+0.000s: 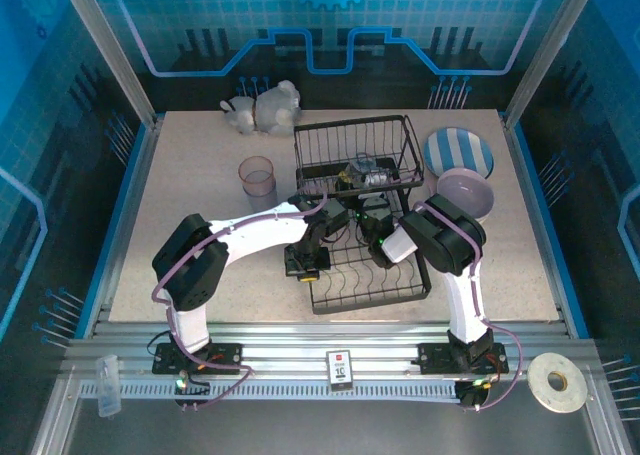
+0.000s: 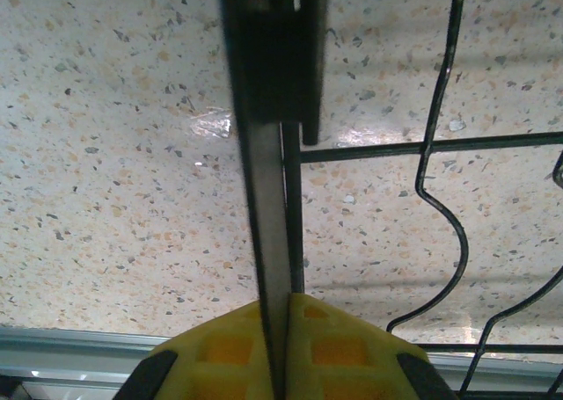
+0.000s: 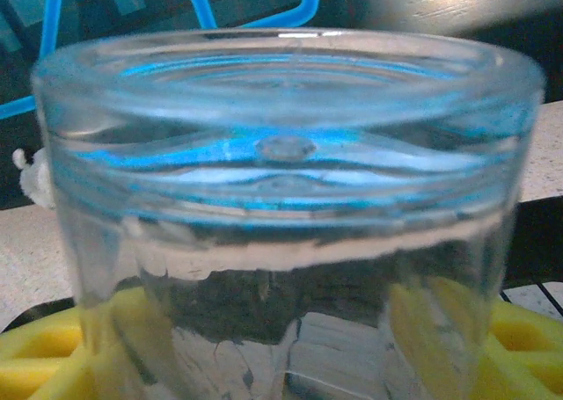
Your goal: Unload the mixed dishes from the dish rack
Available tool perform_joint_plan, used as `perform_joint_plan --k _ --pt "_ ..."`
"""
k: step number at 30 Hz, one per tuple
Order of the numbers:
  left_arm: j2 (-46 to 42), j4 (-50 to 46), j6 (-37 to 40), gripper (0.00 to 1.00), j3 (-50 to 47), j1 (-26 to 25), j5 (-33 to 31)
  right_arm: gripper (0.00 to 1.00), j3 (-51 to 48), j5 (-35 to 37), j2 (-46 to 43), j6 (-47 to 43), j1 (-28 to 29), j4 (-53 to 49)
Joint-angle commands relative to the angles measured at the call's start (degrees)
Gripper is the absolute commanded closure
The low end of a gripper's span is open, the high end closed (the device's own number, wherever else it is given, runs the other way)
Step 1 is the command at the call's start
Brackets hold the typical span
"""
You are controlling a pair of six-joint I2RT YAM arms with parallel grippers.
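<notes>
The black wire dish rack (image 1: 365, 210) stands mid-table. My right gripper (image 1: 372, 193) reaches into it and is shut on a translucent blue-grey tumbler (image 3: 281, 198), whose base points toward the camera; yellow pads (image 3: 35, 352) show on either side of the glass. The same tumbler (image 1: 372, 178) glints at the rack's upper tier. My left gripper (image 1: 305, 260) is shut at the rack's left edge. Its closed fingers (image 2: 268, 180) lie along a rack wire (image 2: 293, 207), and I cannot tell whether they pinch it. A pink tumbler (image 1: 257, 182), a striped plate (image 1: 458, 155) and a lavender bowl (image 1: 465, 195) rest on the table.
A white animal figurine (image 1: 265, 107) sits at the back, left of the rack. The speckled tabletop (image 1: 200, 175) lies bare to the left of the rack, round the pink tumbler. A tape roll (image 1: 557, 382) lies on the frame at the front right.
</notes>
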Motion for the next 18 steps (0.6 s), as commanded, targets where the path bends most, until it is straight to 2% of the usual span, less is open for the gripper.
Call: perform_joint_plan --k 1,11,18 --pt "1.2 6.8 4.4 1.00 -1.5 -0.1 2.0 0.61 -1.2 -16.9 -2.4 -1.8 1.8 1.9" --pt "0.9 5.7 4.8 1.00 -1.2 0.4 1.5 0.60 -2.0 -24.1 -4.0 -16.0 -0.4 1.3" --pt "1.3 5.4 5.1 1.00 -0.4 1.0 1.6 0.59 0.4 -29.1 -7.0 -22.8 -1.1 -6.1"
